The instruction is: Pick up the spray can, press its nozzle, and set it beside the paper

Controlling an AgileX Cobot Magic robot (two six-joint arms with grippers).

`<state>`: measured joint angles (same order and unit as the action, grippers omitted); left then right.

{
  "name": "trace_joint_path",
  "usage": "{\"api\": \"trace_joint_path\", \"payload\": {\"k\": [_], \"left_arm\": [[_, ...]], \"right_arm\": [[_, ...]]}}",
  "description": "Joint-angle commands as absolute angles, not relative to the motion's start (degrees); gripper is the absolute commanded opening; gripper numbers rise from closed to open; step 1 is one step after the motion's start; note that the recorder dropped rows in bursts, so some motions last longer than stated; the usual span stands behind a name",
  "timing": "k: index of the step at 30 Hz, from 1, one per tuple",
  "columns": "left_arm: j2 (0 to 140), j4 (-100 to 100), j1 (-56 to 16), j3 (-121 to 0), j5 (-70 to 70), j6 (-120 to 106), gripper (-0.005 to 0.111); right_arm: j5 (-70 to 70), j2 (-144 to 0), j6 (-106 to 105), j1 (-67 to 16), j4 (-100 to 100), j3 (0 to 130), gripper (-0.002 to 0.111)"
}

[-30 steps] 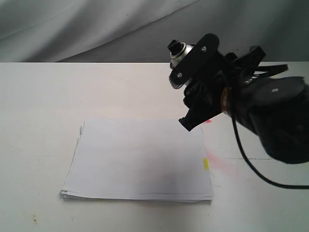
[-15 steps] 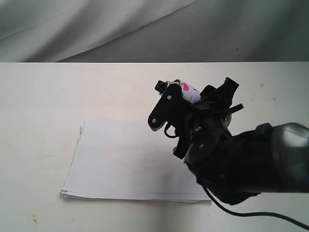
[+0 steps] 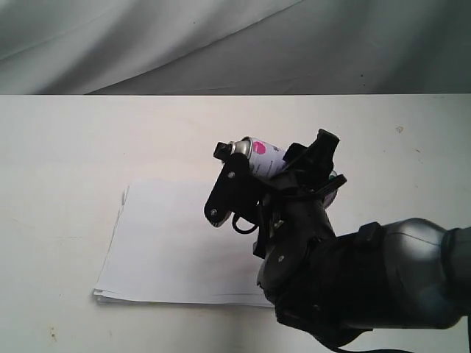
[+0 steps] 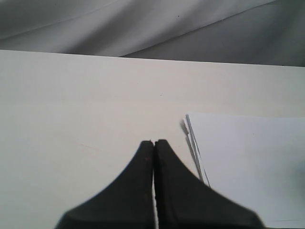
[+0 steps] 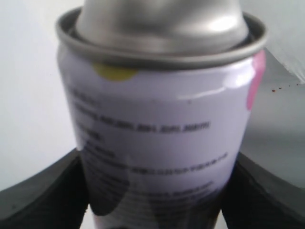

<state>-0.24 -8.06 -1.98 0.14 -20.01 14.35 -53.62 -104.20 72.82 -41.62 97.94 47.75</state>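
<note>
The spray can point(image 3: 263, 157) hangs tilted in the air above the right part of the paper point(image 3: 169, 243), its black nozzle point(image 3: 221, 150) pointing left. My right gripper point(image 3: 268, 175) is shut on the can's body. In the right wrist view the can point(image 5: 157, 129) fills the frame between both black fingers point(image 5: 43, 191), showing its silver domed rim, printed text, a yellow dot and a pink patch; the nozzle is cut off there. My left gripper point(image 4: 154, 142) is shut and holds nothing, back above the table's near side, away from the paper. The exterior view does not show it.
The white table point(image 3: 59, 147) ends at the back against a grey cloth backdrop point(image 3: 147, 44). My right arm's bulky dark body point(image 3: 368, 279) covers the paper's right edge and the table in front of it.
My right gripper has carried the can down and to the left in the exterior view, from beyond the paper's right corner to above the paper. The arm now hides the yellow tab.
</note>
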Motion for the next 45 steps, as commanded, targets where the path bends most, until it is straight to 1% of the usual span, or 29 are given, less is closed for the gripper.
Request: {"api": "trace_joint_path", "payload": {"k": [1,29,40,45], "left_arm": [[0.0,-8.29,-2.29,0.0,-19.94,14.58,0.0],[0.0,-11.11,-2.29,0.0,-18.47,14.55,0.0],[0.0,-10.91,-2.29,0.0,-3.36,15.14,0.0],[0.0,-2.82,-2.29,0.0,6.71,20.69,0.0]], "right_arm": [[-56.84,-103.76,67.79,-41.79,99.95,48.08,0.0],[-57.89,-103.76,65.55,-41.79,99.95,48.08,0.0],[-57.89,-103.76,65.55,-41.79,99.95,48.08,0.0],[-57.89,-103.76,65.55,-41.79,99.95,48.08,0.0]]}}
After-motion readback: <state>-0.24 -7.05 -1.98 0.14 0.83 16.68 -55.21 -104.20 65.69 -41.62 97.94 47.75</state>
